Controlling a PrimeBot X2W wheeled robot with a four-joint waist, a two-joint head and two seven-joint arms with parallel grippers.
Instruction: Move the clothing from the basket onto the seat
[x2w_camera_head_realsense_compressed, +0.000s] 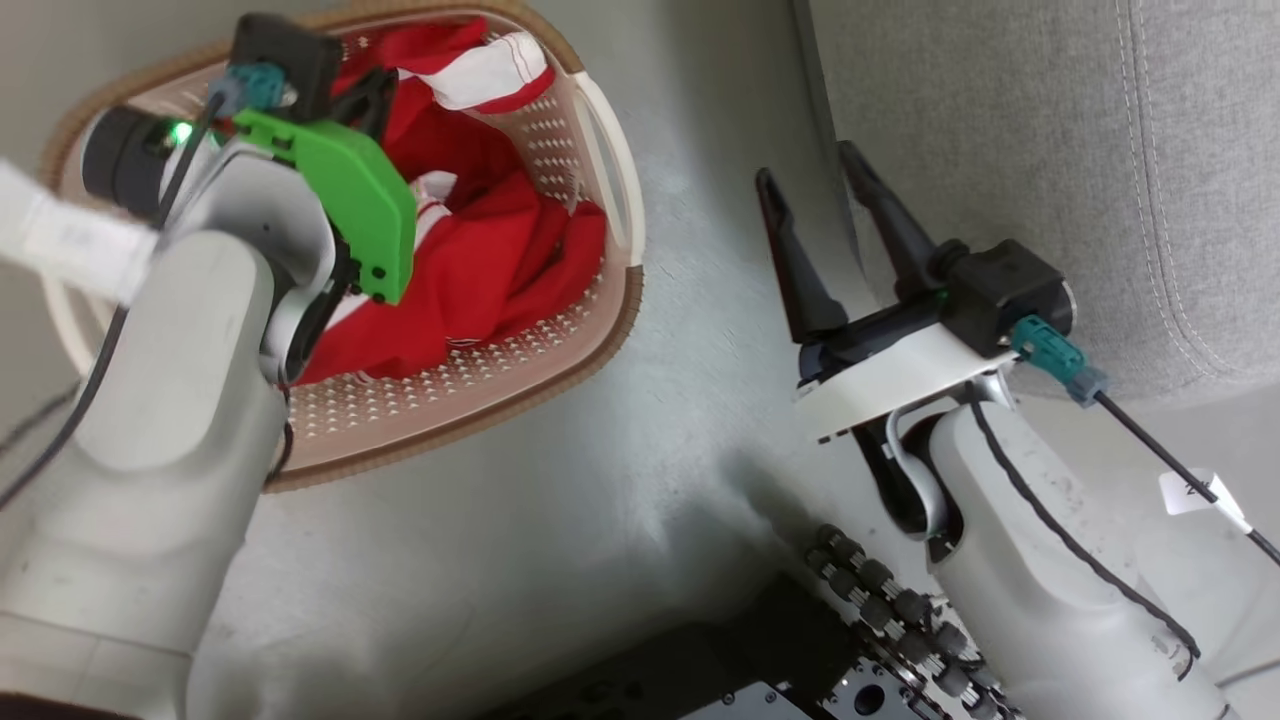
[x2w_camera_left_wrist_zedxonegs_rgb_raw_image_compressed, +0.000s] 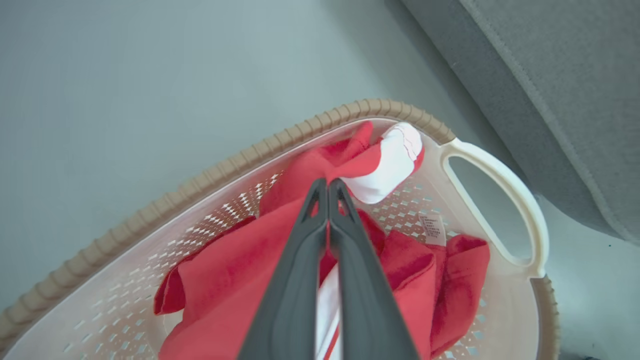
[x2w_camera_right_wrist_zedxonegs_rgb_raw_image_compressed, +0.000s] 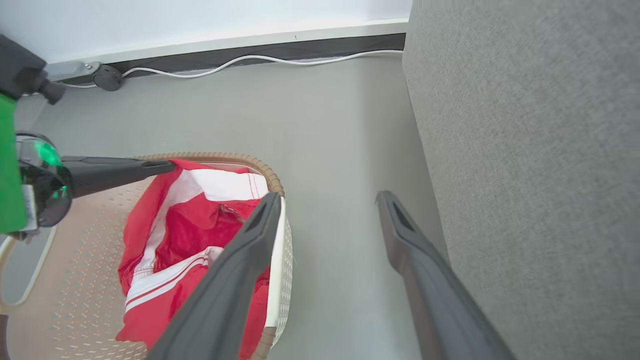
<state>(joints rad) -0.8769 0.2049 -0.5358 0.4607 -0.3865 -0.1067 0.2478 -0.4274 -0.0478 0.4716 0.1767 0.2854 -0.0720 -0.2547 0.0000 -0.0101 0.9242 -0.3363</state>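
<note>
1. My left claw (x2w_camera_left_wrist_zedxonegs_rgb_raw_image_compressed: 327, 182) is closed tight, its two fingers pressed together. The tips nip a raised fold of the clothing (x2w_camera_left_wrist_zedxonegs_rgb_raw_image_compressed: 225, 270) inside the basket (x2w_camera_left_wrist_zedxonegs_rgb_raw_image_compressed: 300, 134).
2. My right claw (x2w_camera_head_realsense_compressed: 806, 165) is spread wide and holds nothing. It hangs over the floor (x2w_camera_head_realsense_compressed: 600, 500) between the basket and the seat (x2w_camera_head_realsense_compressed: 1000, 150), touching neither.
3. The basket stands on the floor near the seat, apart from it. It is cream and pierced all over with small holes. It has a brown woven-look rim and a white loop handle (x2w_camera_left_wrist_zedxonegs_rgb_raw_image_compressed: 500, 180) on the side toward the seat. A small label sticker (x2w_camera_left_wrist_zedxonegs_rgb_raw_image_compressed: 432, 227) sits on its inner wall.
4. All the clothing I can see lies in the basket, heaped toward the end nearest the seat. The pierced bottom is bare at the other end.
5. From my head, my left forearm and its green plate (x2w_camera_head_realsense_compressed: 350, 200) cover part of the basket and most of the left claw's fingers. From my right wrist, one right finger crosses the basket's rim and some of the cloth.
6. I cannot tell whether the heap is one garment or two, as the folds hide much of it. The seat is cut off by the picture's edge.
7. The clothing is soft, bright red and crumpled. A broad white panel (x2w_camera_left_wrist_zedxonegs_rgb_raw_image_compressed: 395, 160) lies just beyond my closed tips, and white stripes (x2w_camera_right_wrist_zedxonegs_rgb_raw_image_compressed: 165, 285) run along a red edge lower down.
</note>
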